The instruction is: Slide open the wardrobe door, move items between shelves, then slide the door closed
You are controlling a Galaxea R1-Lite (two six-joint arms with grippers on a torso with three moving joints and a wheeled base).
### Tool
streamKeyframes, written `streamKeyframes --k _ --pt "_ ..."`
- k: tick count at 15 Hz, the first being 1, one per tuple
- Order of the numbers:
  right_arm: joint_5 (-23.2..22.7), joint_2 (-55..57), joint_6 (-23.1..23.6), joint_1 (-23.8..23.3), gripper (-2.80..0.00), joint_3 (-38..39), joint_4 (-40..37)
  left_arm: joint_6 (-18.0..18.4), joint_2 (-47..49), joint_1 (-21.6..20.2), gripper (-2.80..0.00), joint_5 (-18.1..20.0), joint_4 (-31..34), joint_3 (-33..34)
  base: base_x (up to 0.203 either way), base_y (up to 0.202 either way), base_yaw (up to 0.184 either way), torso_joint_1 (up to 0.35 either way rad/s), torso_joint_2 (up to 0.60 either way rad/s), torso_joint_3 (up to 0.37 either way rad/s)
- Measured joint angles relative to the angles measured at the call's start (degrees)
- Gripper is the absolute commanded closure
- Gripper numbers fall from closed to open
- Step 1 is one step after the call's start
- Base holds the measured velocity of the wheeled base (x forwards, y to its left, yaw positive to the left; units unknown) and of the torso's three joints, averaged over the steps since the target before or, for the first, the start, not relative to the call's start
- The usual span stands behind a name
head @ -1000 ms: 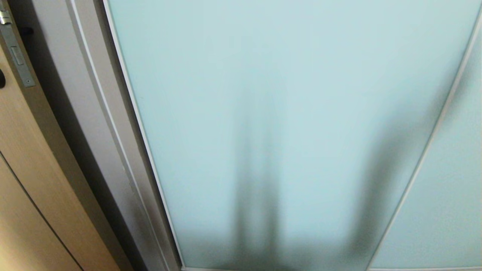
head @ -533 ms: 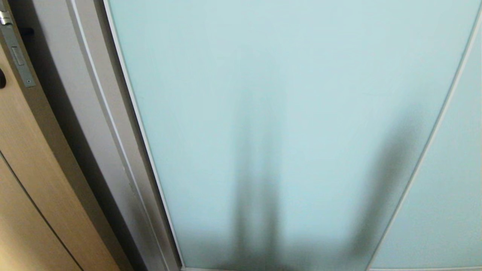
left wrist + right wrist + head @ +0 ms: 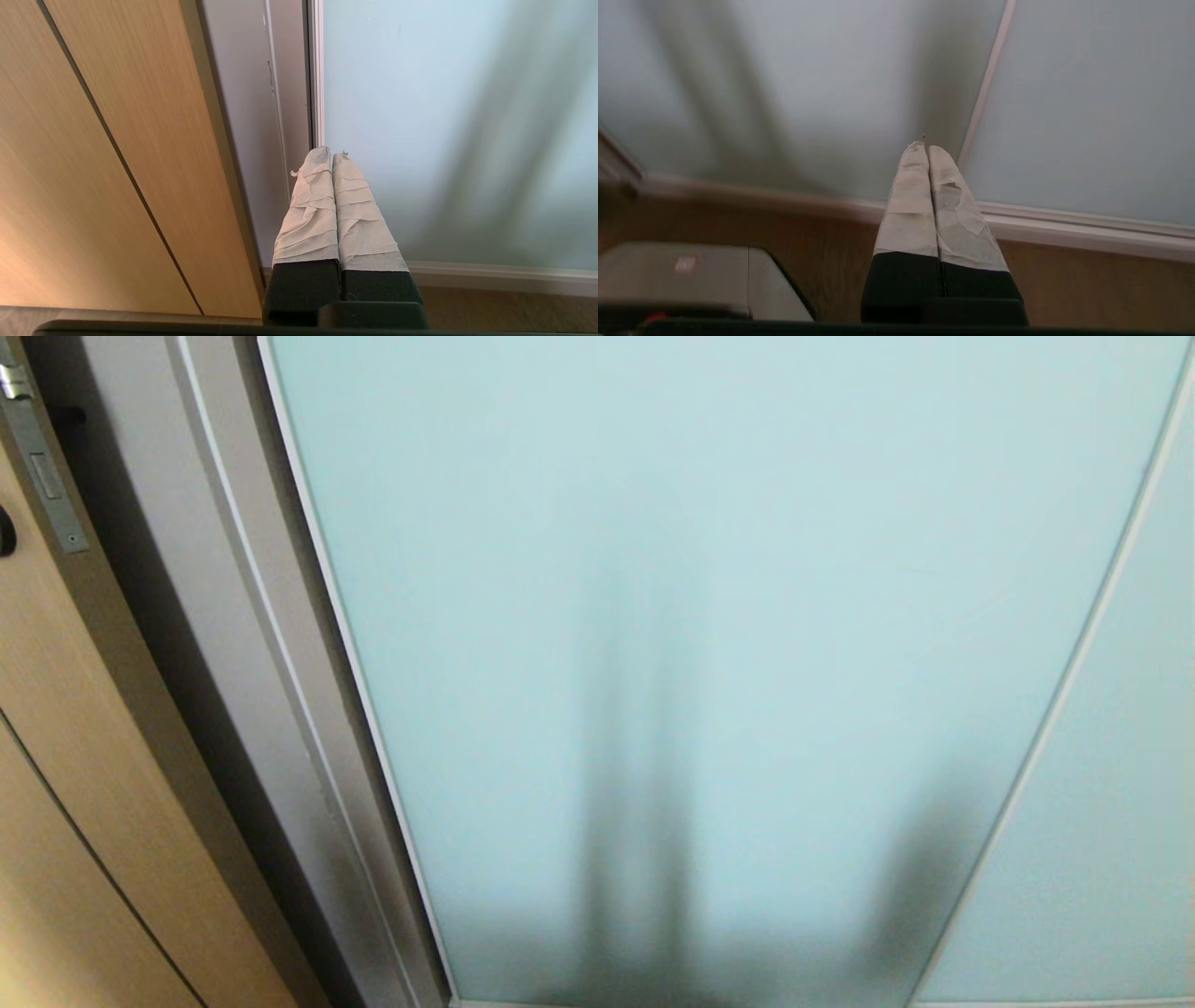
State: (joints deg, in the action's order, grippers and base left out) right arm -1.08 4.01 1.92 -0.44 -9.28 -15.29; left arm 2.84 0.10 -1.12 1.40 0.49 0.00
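Since a second earlier, the dark shadow on the right part of the sliding wardrobe door (image 3: 709, 616) had shrunk and sunk toward the near edge of the head view; the central pair of shadow streaks and the door itself had kept their place. The door, a wide pane of frosted pale blue-green glass in a thin silver frame, stood closed and filled most of the head view. A second glass panel (image 3: 1102, 821) lay to its right, parted from it by a slim silver strip. To the door's left ran a grey wardrobe frame (image 3: 233, 616), and further left a tan wooden door (image 3: 84, 821) with a metal latch plate (image 3: 42, 476).

Neither arm showed in the head view. In the left wrist view, the left gripper (image 3: 331, 156) had its tape-wrapped fingers (image 3: 310, 210) pressed together, holding nothing, pointing at the door's left edge near its bottom rail. In the right wrist view, the right gripper (image 3: 927, 149) was likewise pressed together and empty, aimed at the glass beside the silver strip, above the brown wood-grain floor (image 3: 1087, 289). A grey part of the robot's base (image 3: 691, 280) lay near it.
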Motion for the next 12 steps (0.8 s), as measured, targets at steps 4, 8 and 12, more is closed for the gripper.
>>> streamKeyframes --k 4,8,12 --pt "1.1 -3.4 -0.9 0.3 0.00 5.4 8.3 0.0 0.0 0.0 0.00 0.0 0.0 0.0 0.000 0.000 0.000 0.000 0.00 0.000" --pt "0.8 -4.1 2.2 0.3 0.00 8.9 15.8 0.0 0.0 0.0 0.00 0.0 0.0 0.0 0.000 0.000 0.000 0.000 0.00 0.000" --pt "0.9 -4.1 1.0 0.3 0.00 9.3 15.6 0.0 0.0 0.0 0.00 0.0 0.0 0.0 0.000 0.000 0.000 0.000 0.00 0.000"
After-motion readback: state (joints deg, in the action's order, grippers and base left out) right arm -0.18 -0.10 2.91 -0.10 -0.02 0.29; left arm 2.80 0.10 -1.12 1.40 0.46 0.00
